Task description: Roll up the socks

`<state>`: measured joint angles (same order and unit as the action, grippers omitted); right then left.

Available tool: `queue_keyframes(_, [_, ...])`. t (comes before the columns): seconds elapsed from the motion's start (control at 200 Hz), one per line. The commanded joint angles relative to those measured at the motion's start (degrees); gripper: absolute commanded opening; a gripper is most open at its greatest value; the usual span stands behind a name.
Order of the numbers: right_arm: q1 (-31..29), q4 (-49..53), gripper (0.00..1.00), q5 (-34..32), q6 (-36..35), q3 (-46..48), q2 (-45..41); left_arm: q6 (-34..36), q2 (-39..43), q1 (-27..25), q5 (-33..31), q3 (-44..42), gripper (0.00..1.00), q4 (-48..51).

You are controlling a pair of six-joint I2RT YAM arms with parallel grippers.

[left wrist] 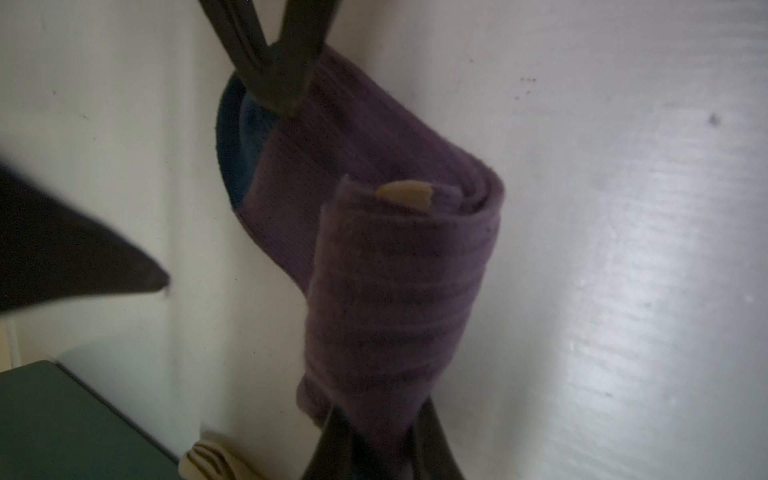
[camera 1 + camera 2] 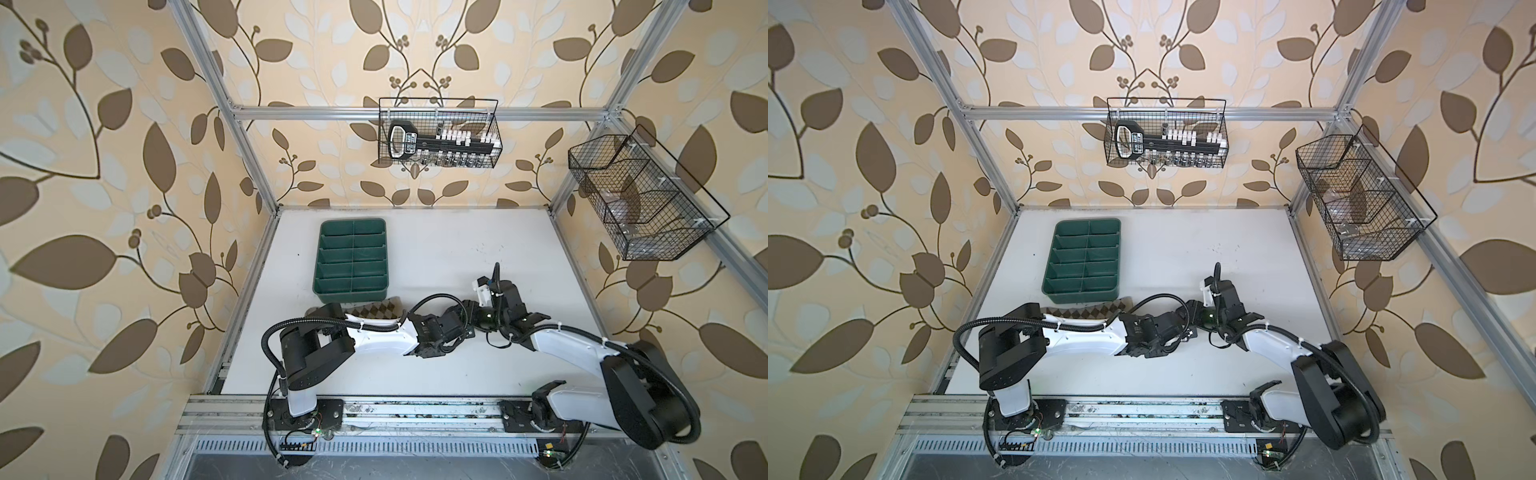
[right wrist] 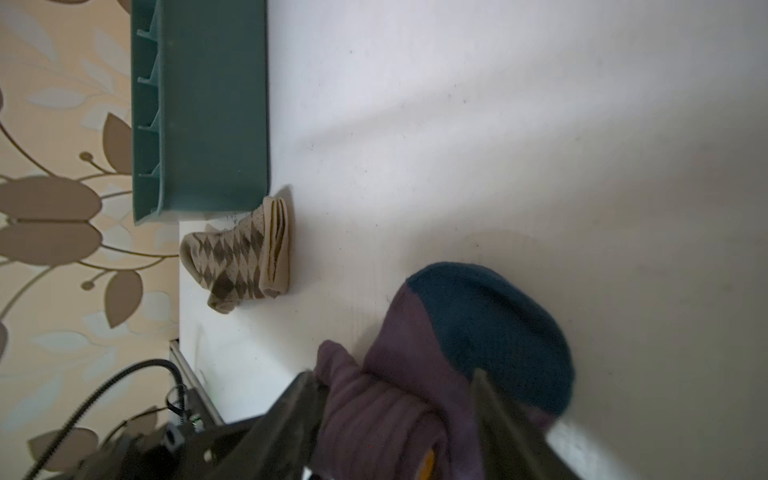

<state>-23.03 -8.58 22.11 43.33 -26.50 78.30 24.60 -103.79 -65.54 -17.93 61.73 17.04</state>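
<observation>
Top views: in both, the tan argyle sock (image 2: pixel 374 309) lies flat against the green divided tray's (image 2: pixel 349 296) near wall. Both arms (image 2: pixel 386 338) meet off the tray's near right corner and hide their load from you. Left wrist view: the purple sock (image 1: pixel 395 291) is half rolled, near that tray, and the left gripper (image 1: pixel 378 419) pinches the roll's end. Right wrist view: the right gripper (image 3: pixel 395 386) straddles the roll beside its navy toe (image 3: pixel 490 328). Likely soft, light and springy, so hold the roll's ends or it unwinds.
</observation>
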Motion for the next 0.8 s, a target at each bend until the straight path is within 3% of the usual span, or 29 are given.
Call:
queue_keyframes(0.0, [-1.3, -5.2, 0.5, 2.2, 2.0, -0.9, 5.5, -0.8, -0.8, 0.1, -1.0, -1.3, 0.04, 2.6])
queue_keyframes(0.315, [1.1, -4.1, 0.28, 4.6, -0.9, -9.3, 21.9, -0.6, 3.4, -1.5, -1.0, -1.7, 0.05, 4.1])
queue_keyframes(0.59, [-1.8, -5.5, 0.26, 6.1, -0.5, -13.8, 29.3, -0.5, -0.3, -2.3, 2.9, 0.7, 0.05, 7.9])
queue_keyframes(0.795, [-1.7, -6.5, 0.26, 6.5, -1.0, -12.0, 29.2, -2.3, -6.1, 0.2, 13.2, 7.4, 0.05, 15.3])
